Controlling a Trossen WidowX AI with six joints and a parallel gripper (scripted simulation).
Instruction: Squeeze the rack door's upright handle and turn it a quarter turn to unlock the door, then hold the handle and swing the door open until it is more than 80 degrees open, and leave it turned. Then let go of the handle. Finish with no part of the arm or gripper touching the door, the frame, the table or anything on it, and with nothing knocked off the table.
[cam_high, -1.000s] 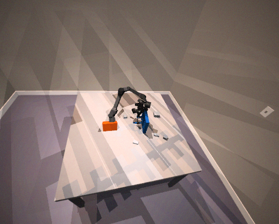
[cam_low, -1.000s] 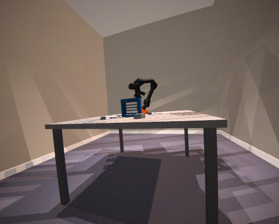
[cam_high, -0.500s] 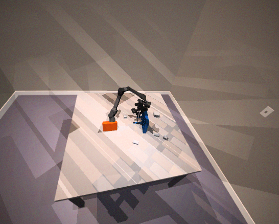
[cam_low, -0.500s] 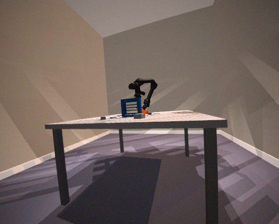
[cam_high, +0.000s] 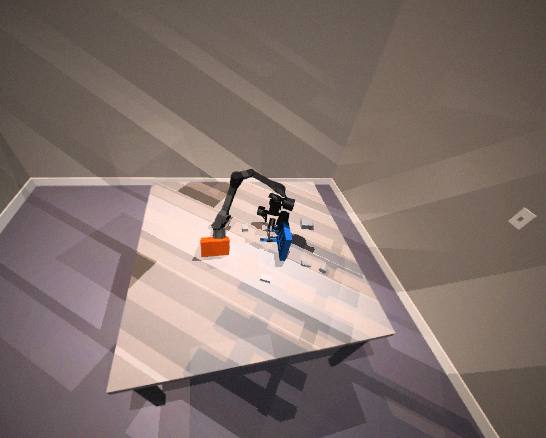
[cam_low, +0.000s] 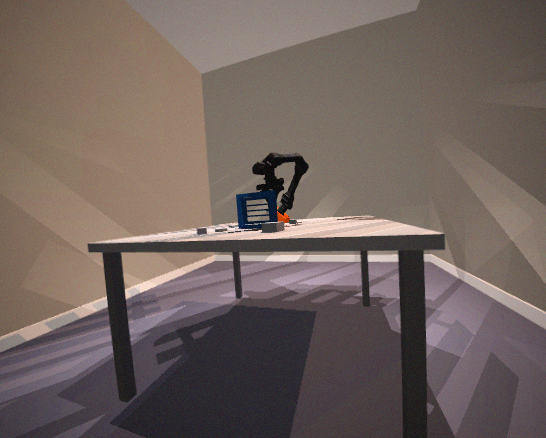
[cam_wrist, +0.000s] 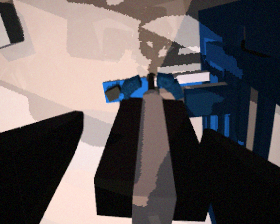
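Observation:
The rack's blue frame (cam_high: 284, 242) (cam_low: 241, 214) (cam_wrist: 227, 32) stands upright on the table. The blue door (cam_high: 265, 240) (cam_wrist: 143, 92) stands out from the frame, roughly square to it; its exact angle cannot be read. The upright handle (cam_wrist: 155, 150), grey with black sides, rises toward the wrist camera from the door's far part, beside small blue pieces. My gripper (cam_high: 271, 225) (cam_wrist: 143, 128) points down over the door. Its black fingers are open, one on each side of the handle, with a gap showing on both sides. In the exterior view the frame hides the fingers and handle.
A larger grey block (cam_high: 307, 225) (cam_low: 273, 227) lies behind the frame. Small blocks (cam_high: 244, 228) (cam_high: 306, 263) (cam_high: 265, 279) lie around the rack. The frame is close to the right finger. The arm's orange base (cam_high: 215, 247) (cam_low: 283, 218) is on the door's side.

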